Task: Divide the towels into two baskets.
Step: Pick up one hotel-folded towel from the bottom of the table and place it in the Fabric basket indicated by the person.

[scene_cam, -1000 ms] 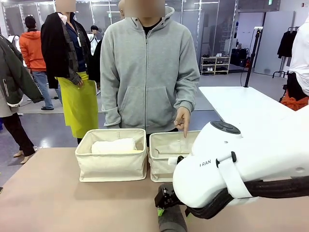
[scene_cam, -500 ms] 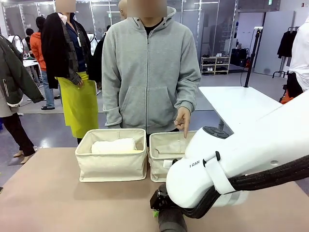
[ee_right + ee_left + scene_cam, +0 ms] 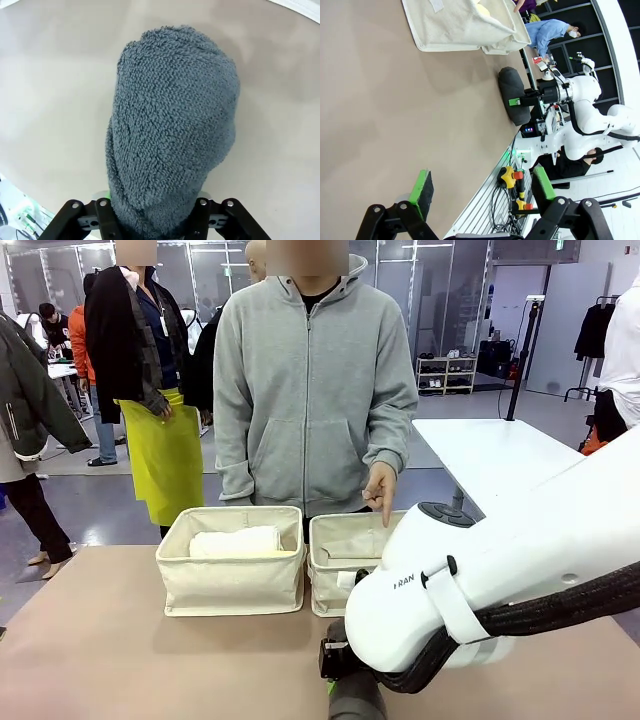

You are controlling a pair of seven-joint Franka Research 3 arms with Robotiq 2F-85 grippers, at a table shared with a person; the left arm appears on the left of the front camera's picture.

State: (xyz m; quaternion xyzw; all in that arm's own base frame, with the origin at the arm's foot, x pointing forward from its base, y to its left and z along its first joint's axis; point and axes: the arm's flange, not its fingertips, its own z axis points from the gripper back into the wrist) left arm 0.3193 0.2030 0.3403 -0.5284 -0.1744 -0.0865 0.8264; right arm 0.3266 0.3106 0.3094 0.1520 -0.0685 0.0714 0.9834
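Note:
A dark grey towel (image 3: 172, 135) lies on the table near my edge, also seen as dark grey towel (image 3: 355, 703) and dark grey towel (image 3: 512, 95). My right gripper (image 3: 152, 220) is shut on one end of it, a finger pressed into each side; the same right gripper (image 3: 338, 672) sits low under the white arm. Two cream baskets stand side by side at the far edge: left basket (image 3: 230, 585) holds a white towel (image 3: 235, 541), right basket (image 3: 330, 590) is partly hidden by my arm. My left gripper (image 3: 482, 187) hovers open above bare table.
A person in a grey hoodie stands behind the baskets, one hand (image 3: 378, 490) pointing down into the right basket. My right arm (image 3: 500, 570) blocks the table's right half. Bare tabletop (image 3: 120, 660) spreads in front of the left basket.
My right gripper has closed from open onto the dark grey towel. The right arm shifted a little left and lower. The person's pointing hand has stayed put.

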